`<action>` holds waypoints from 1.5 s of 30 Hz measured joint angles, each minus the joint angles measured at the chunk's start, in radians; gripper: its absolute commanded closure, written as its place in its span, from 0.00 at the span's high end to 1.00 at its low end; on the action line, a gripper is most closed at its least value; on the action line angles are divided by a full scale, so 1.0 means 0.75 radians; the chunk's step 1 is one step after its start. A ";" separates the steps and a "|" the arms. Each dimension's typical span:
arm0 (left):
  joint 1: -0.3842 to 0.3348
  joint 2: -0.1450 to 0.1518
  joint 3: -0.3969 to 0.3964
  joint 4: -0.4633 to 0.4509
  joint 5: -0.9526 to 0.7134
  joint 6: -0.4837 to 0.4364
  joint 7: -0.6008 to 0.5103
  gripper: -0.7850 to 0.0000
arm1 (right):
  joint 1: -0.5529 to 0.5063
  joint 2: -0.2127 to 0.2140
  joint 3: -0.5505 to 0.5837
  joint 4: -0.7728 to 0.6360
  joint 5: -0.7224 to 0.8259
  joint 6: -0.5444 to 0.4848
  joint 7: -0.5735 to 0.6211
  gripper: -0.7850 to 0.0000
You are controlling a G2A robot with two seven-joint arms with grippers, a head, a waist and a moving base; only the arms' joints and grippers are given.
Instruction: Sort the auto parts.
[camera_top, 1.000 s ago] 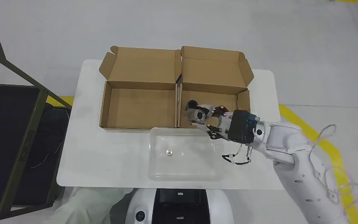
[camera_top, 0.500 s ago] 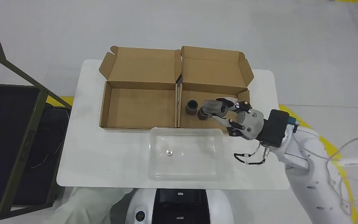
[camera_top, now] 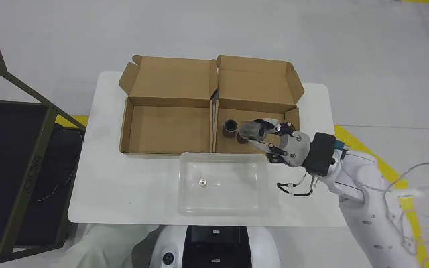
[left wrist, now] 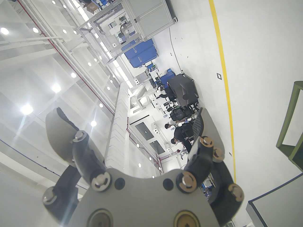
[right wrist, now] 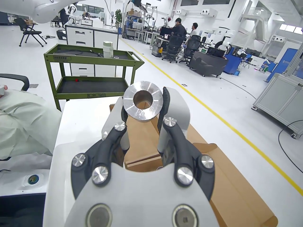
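My right gripper (right wrist: 142, 117) is shut on a silver metal ring (right wrist: 143, 103) with a round bore. In the top view the right gripper (camera_top: 259, 132) holds this ring (camera_top: 251, 128) on its side over the near part of the right cardboard box (camera_top: 258, 90). A dark ring (camera_top: 230, 125) stands on that box's floor, close beside the held one. The left cardboard box (camera_top: 166, 127) has nothing in it. One small metal part (camera_top: 202, 181) lies in the clear plastic tray (camera_top: 251, 201) in front of the boxes. My left gripper (left wrist: 129, 119) is open, turned toward the room.
Both boxes have their lids folded back at the table's far side. A green cart (right wrist: 92, 72) stands off the table's left end, seen as a dark frame (camera_top: 27, 167) from above. The white table (camera_top: 107, 181) is bare left of the tray.
The right gripper has raised the silver ring a little and shifted it slightly above the right box, beside the dark ring. Its wrist has swung out to the right.
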 measured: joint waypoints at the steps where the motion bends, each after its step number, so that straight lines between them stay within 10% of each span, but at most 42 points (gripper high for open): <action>1: 0.000 0.000 0.000 0.000 0.000 0.000 0.000 1.00 | 0.009 -0.002 -0.017 0.012 -0.008 0.003 0.005 0.00; 20: 0.000 0.000 0.000 0.000 0.000 0.000 0.000 1.00 | 0.287 -0.074 -0.434 0.325 -0.055 0.004 0.251 0.00; 45: 0.000 0.000 0.000 0.000 0.000 0.000 0.000 1.00 | 0.321 -0.084 -0.459 0.377 -0.042 0.037 0.285 0.00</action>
